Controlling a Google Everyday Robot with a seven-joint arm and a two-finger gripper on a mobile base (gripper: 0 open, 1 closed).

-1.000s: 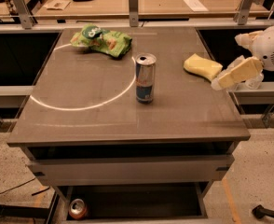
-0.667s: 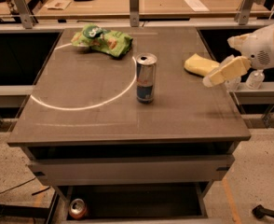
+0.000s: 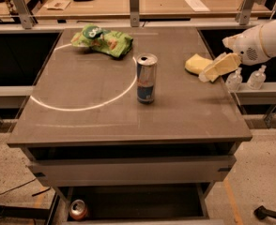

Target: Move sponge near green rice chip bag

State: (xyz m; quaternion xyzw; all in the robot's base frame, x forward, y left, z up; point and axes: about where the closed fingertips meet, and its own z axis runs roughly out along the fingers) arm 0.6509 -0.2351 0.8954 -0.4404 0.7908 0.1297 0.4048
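The pale yellow sponge lies flat on the right side of the grey table. The green rice chip bag lies at the far left-centre of the table, well apart from the sponge. My gripper comes in from the right on the white arm. It sits above the sponge's right end, partly overlapping it in view. It does not touch the sponge.
A silver-and-blue drink can stands upright mid-table between sponge and bag. A white arc is marked on the tabletop. Two small clear bottles stand off the right edge. Another can is in the open drawer under the table.
My gripper has moved left toward the sponge, from beyond its right end to above that end, still clear of it. The sponge, bag and can have not moved.
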